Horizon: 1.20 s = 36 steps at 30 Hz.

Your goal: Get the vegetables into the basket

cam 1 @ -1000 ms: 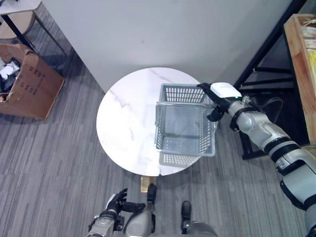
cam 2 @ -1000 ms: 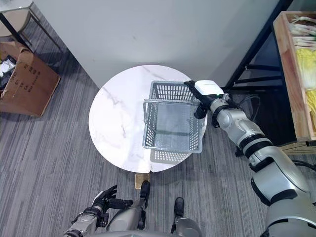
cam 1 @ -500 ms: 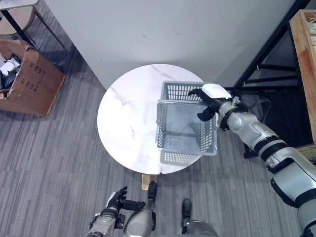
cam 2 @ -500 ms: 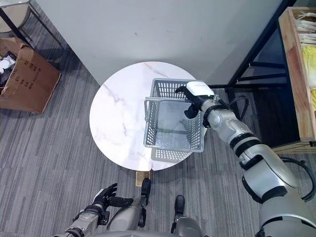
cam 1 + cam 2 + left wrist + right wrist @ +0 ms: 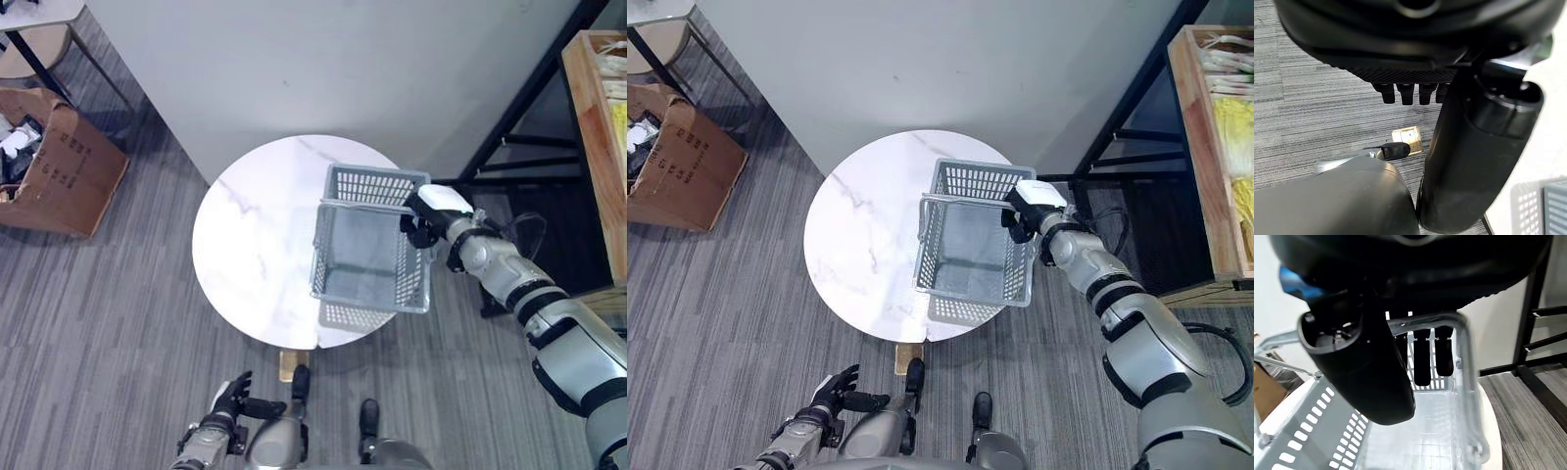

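Now the right hand (image 5: 1024,208) has just closed on the basket's handle, near the basket's (image 5: 972,284) far right corner. In the right wrist view its fingers (image 5: 1422,360) hang straight down over the handle, curled round it. The basket itself looks slightly turned on the table (image 5: 250,250) compared with a second ago, so I judge the hand is taking hold of it, not loading it. The left hand (image 5: 227,403) hangs by the table's near edge, fingers loosely spread and empty.

The basket is grey plastic, a rectangular tub with slotted walls, a smooth floor and a thin handle (image 5: 362,205) lying across its top; it is empty. It stands on the round, white, marble-veined table, overhanging the right edge. Pale vegetables (image 5: 1234,127) lie in a wooden crate (image 5: 1195,147) well apart to the right. A cardboard box (image 5: 54,166) sits on the grey striped carpet.
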Motion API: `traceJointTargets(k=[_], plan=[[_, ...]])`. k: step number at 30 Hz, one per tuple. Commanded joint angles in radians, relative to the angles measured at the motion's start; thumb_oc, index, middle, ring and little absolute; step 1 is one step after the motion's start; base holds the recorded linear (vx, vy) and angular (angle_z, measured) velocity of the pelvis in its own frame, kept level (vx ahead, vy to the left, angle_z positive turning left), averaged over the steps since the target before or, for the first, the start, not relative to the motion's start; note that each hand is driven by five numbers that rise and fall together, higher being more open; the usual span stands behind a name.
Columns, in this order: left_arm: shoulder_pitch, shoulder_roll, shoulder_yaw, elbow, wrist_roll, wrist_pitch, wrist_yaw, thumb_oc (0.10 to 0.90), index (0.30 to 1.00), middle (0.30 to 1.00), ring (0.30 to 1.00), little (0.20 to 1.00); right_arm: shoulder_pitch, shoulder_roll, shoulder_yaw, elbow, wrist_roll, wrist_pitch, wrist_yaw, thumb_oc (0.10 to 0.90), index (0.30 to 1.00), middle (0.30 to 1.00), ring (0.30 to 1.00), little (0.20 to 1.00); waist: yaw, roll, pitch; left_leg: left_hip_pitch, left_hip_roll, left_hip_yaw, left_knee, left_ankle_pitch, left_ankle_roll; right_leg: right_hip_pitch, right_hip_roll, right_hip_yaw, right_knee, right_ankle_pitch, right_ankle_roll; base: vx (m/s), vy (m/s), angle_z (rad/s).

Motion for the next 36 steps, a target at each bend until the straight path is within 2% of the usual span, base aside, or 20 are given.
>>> traceJointTargets(k=[1, 3, 5, 8, 11, 15, 21, 23, 25, 26, 28, 29, 30, 31, 32, 33, 34, 35, 36], plan=[[0.041, 0.041, -0.046, 0.068, 0.068, 0.019, 0.009, 0.9, 1.0, 1.0, 1.0, 1.0, -0.014, -0.076, -0.067, -0.248, 0.037, -0.055, -0.04, 0.4, 0.3, 0.3, 0.3, 0.3, 0.006, -0.047, -0.031, 0.113, 0.027, 0.08, 0.0, -0.069, -0.054, -0.07, -0.123, 0.035, 0.041, 0.085, 0.096, 0.02, -0.004, -0.03], [0.045, 0.041, -0.037, 0.068, 0.073, 0.021, 0.009, 0.9, 1.0, 1.0, 1.0, 1.0, 0.014, -0.098, -0.092, -0.324, 0.036, -0.063, -0.037, 0.4, 0.3, 0.3, 0.3, 0.3, 0.003, -0.048, -0.033, 0.119, 0.028, 0.082, 0.0, -0.071, -0.054, -0.067, -0.123, 0.036, 0.041, 0.084, 0.097, 0.02, -0.002, -0.07], [0.058, 0.04, -0.009, 0.072, 0.11, 0.028, 0.003, 0.9, 1.0, 1.0, 1.0, 1.0, 0.116, -0.16, -0.186, -0.541, 0.064, -0.099, -0.025, 0.4, 0.3, 0.3, 0.3, 0.3, -0.015, -0.051, -0.05, 0.14, 0.031, 0.091, 0.0, -0.079, -0.056, -0.049, -0.122, 0.041, 0.04, 0.081, 0.098, 0.05, -0.004, -0.05], [0.063, 0.041, -0.001, 0.076, 0.126, 0.032, -0.003, 0.9, 1.0, 1.0, 1.0, 1.0, 0.156, -0.189, -0.224, -0.608, 0.088, -0.115, -0.01, 0.4, 0.3, 0.3, 0.3, 0.3, -0.019, -0.054, -0.058, 0.15, 0.033, 0.095, 0.0, -0.081, -0.057, -0.041, -0.12, 0.04, 0.039, 0.08, 0.097, 0.02, -0.01, -0.08], [0.073, 0.039, 0.022, 0.088, 0.145, 0.039, -0.014, 0.9, 1.0, 1.0, 1.0, 1.0, 0.253, -0.236, -0.314, -0.732, 0.168, -0.136, 0.026, 0.4, 0.3, 0.3, 0.3, 0.3, -0.035, -0.058, -0.071, 0.167, 0.038, 0.104, 0.0, -0.084, -0.061, -0.026, -0.117, 0.04, 0.036, 0.079, 0.097, 0.01, -0.014, -0.07], [0.09, 0.044, 0.061, 0.111, 0.174, 0.042, -0.024, 0.9, 1.0, 1.0, 1.0, 1.0, 0.383, -0.306, -0.412, -0.882, 0.205, -0.162, 0.078, 0.4, 0.3, 0.3, 0.3, 0.3, -0.056, -0.061, -0.087, 0.185, 0.043, 0.121, 0.0, -0.086, -0.065, -0.018, -0.11, 0.047, 0.033, 0.083, 0.098, 0.0, -0.014, -0.15], [0.106, 0.041, 0.104, 0.121, 0.178, 0.045, -0.032, 0.9, 1.0, 1.0, 1.0, 1.0, 0.522, -0.341, -0.499, -0.977, 0.203, -0.179, 0.111, 0.4, 0.3, 0.3, 0.3, 0.3, -0.078, -0.07, -0.099, 0.23, 0.043, 0.169, 0.013, -0.098, -0.057, -0.009, -0.109, 0.072, 0.049, 0.075, 0.103, 0.01, 0.014, -0.19], [0.102, 0.043, 0.113, 0.107, 0.174, 0.043, -0.029, 0.9, 1.0, 1.0, 1.0, 1.0, 0.557, -0.342, -0.522, -1.0, 0.209, -0.183, 0.115, 0.4, 0.3, 0.3, 0.3, 0.3, -0.087, -0.08, -0.085, 0.199, 0.042, 0.183, 0.104, -0.125, -0.055, -0.026, -0.113, 0.094, 0.097, 0.061, 0.103, -0.06, 0.054, -0.33], [0.099, 0.044, 0.114, 0.101, 0.177, 0.043, -0.027, 0.9, 1.0, 1.0, 1.0, 1.0, 0.578, -0.342, -0.536, -1.004, 0.212, -0.185, 0.116, 0.4, 0.3, 0.3, 0.3, 0.3, -0.094, -0.083, -0.08, 0.189, 0.041, 0.197, 0.131, -0.148, -0.05, -0.048, -0.111, 0.114, 0.133, 0.051, 0.107, -0.06, 0.1, -0.56], [0.098, 0.045, 0.108, 0.094, 0.191, 0.036, -0.028, 0.9, 1.0, 1.0, 1.0, 1.0, 0.613, -0.333, -0.557, -1.019, 0.214, -0.187, 0.117, 0.4, 0.3, 0.3, 0.3, 0.3, -0.118, -0.083, -0.072, 0.193, 0.037, 0.225, 0.143, -0.169, -0.038, -0.076, -0.109, 0.148, 0.17, 0.05, 0.117, -0.07, 0.18, -0.57], [0.1, 0.047, 0.096, 0.088, 0.219, 0.03, -0.031, 0.9, 1.0, 1.0, 1.0, 1.0, 0.655, -0.331, -0.593, -1.036, 0.216, -0.191, 0.121, 0.4, 0.3, 0.3, 0.3, 0.3, -0.142, -0.079, -0.068, 0.213, 0.022, 0.264, 0.125, -0.181, -0.022, -0.104, -0.109, 0.194, 0.182, 0.078, 0.147, -0.08, 0.22, -0.59], [0.1, 0.048, 0.093, 0.089, 0.229, 0.029, -0.029, 0.9, 1.0, 1.0, 1.0, 1.0, 0.666, -0.328, -0.6, -1.038, 0.212, -0.191, 0.118, 0.4, 0.3, 0.3, 0.3, 0.3, -0.151, -0.084, -0.073, 0.218, 0.009, 0.297, 0.105, -0.177, -0.018, -0.124, -0.114, 0.224, 0.159, 0.135, 0.17, -0.06, 0.126, -0.89], [0.1, 0.048, 0.093, 0.089, 0.229, 0.029, -0.029, 0.9, 1.0, 1.0, 1.0, 1.0, 0.666, -0.328, -0.6, -1.038, 0.212, -0.191, 0.118, 0.4, 0.3, 0.3, 0.3, 0.3, -0.149, -0.084, -0.074, 0.218, 0.009, 0.299, 0.104, -0.176, -0.018, -0.126, -0.113, 0.225, 0.158, 0.136, 0.17, -0.16, 0.16, -0.93], [0.093, 0.056, 0.094, 0.084, 0.233, 0.027, -0.027, 0.9, 1.0, 1.0, 1.0, 1.0, 0.676, -0.321, -0.611, -1.049, 0.202, -0.193, 0.109, 0.4, 0.3, 0.3, 0.3, 0.3, -0.172, -0.084, -0.077, 0.221, -0.003, 0.353, 0.055, -0.155, -0.016, -0.164, -0.117, 0.256, 0.133, 0.211, 0.207, -0.26, 0.101, -0.84], [0.082, 0.071, 0.091, 0.07, 0.23, 0.023, -0.025, 0.9, 1.0, 1.0, 1.0, 1.0, 0.668, -0.306, -0.61, -1.054, 0.198, -0.192, 0.103, 0.4, 0.3, 0.3, 0.3, 0.3, -0.168, -0.079, -0.066, 0.216, 0.017, 0.405, 0.036, -0.142, -0.013, -0.202, -0.122, 0.188, 0.154, 0.204, 0.206, -0.26, 0.1, -0.76], [0.082, 0.071, 0.091, 0.07, 0.23, 0.023, -0.026, 0.9, 1.0, 1.0, 1.0, 1.0, 0.668, -0.306, -0.609, -1.053, 0.198, -0.192, 0.103, 0.4, 0.3, 0.3, 0.3, 0.3, -0.168, -0.079, -0.067, 0.215, 0.017, 0.406, 0.035, -0.142, -0.013, -0.205, -0.122, 0.189, 0.157, 0.202, 0.205, -0.23, 0.039, -1.23], [0.075, 0.082, 0.087, 0.051, 0.231, 0.023, -0.024, 0.9, 1.0, 1.0, 1.0, 1.0, 0.664, -0.303, -0.611, -1.059, 0.197, -0.193, 0.095, 0.4, 0.3, 0.3, 0.3, 0.3, -0.152, -0.073, -0.063, 0.205, 0.035, 0.44, 0.033, -0.134, -0.014, -0.203, -0.149, 0.064, 0.195, 0.163, 0.182, -0.16, 0.114, -1.74], [0.078, 0.095, 0.086, 0.027, 0.228, 0.025, -0.026, 0.9, 1.0, 1.0, 1.0, 1.0, 0.656, -0.3, -0.603, -1.065, 0.201, -0.198, 0.092, 0.4, 0.3, 0.3, 0.3, 0.3, -0.128, -0.066, -0.072, 0.21, 0.048, 0.493, 0.024, -0.139, -0.018, -0.155, -0.193, -0.122, 0.249, 0.092, 0.162, -0.24, 0.129, -1.52], [0.087, 0.1, 0.091, 0.019, 0.222, 0.027, -0.026, 0.9, 1.0, 1.0, 1.0, 1.0, 0.645, -0.301, -0.594, -1.067, 0.2, -0.2, 0.093, 0.4, 0.3, 0.3, 0.3, 0.3, -0.119, -0.069, -0.073, 0.213, 0.055, 0.53, 0.022, -0.136, -0.015, -0.133, -0.209, -0.194, 0.284, 0.071, 0.154, -0.19, 0.11, -1.42]])
